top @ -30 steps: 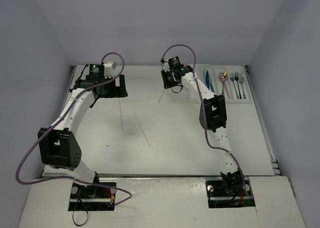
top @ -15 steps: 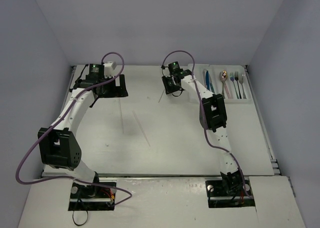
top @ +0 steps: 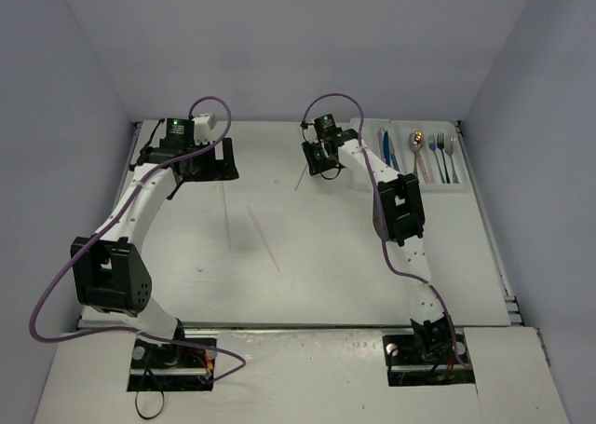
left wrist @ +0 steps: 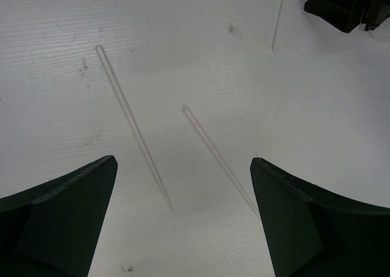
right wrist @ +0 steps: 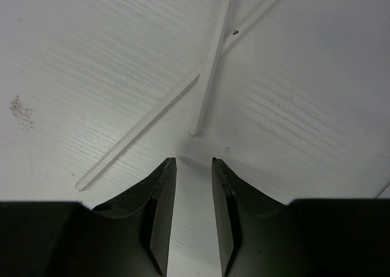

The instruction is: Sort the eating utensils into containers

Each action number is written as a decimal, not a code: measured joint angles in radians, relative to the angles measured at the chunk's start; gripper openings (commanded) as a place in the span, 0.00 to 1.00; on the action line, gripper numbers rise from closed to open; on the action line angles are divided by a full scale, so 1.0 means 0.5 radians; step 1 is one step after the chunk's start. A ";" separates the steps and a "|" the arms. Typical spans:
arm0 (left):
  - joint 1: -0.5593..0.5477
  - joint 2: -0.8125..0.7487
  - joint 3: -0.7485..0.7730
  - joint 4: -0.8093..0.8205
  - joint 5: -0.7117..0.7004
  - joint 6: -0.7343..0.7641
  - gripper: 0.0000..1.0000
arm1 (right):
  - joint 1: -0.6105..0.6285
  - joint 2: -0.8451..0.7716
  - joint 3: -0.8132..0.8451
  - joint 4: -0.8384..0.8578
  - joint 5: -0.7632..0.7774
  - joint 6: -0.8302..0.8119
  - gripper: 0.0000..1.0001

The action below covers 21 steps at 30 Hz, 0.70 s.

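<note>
Sticks [right wrist: 210,64] lie crossed at 12 o'clock of the right end effector [right wrist: 192,162], whose fingers are narrowly parted and empty.
The left end effector [left wrist: 183,161] gapes wide above two loose sticks [left wrist: 134,128]. The tray [top: 442,188] holding cutlery [top: 416,143] sits at 1 o'clock on the bench [top: 326,275].

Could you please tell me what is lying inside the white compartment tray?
The shallow white plastic tray holds blue utensils, a gold spoon and several slim silver and blue pieces. The right arm covers its left end.
</note>
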<state>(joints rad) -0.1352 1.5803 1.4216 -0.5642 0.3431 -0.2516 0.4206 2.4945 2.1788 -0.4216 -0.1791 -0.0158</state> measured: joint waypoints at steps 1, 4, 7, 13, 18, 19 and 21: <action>0.000 0.000 0.000 0.000 0.000 0.000 0.91 | 0.000 0.001 0.001 -0.001 0.000 0.001 0.29; 0.005 0.000 0.000 0.000 0.001 -0.004 0.91 | 0.000 0.008 0.007 -0.002 0.000 0.001 0.29; 0.014 0.000 0.000 0.000 0.002 -0.011 0.91 | 0.000 0.028 0.033 -0.006 0.000 0.001 0.29; 0.023 0.020 0.000 0.000 0.005 -0.027 0.91 | 0.000 0.080 0.097 -0.002 0.014 0.005 0.29; 0.023 0.036 0.000 0.000 0.017 -0.029 0.91 | 0.001 0.120 0.164 0.001 0.034 0.015 0.28; 0.023 0.038 0.000 0.000 0.017 -0.029 0.91 | 0.002 0.133 0.175 0.004 0.038 0.016 0.28; 0.024 0.043 0.000 0.000 0.018 -0.029 0.91 | 0.008 0.152 0.206 0.007 0.044 0.017 0.28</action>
<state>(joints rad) -0.1230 1.6016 1.4216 -0.5640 0.3521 -0.2661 0.4244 2.5703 2.2819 -0.4180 -0.1572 -0.0073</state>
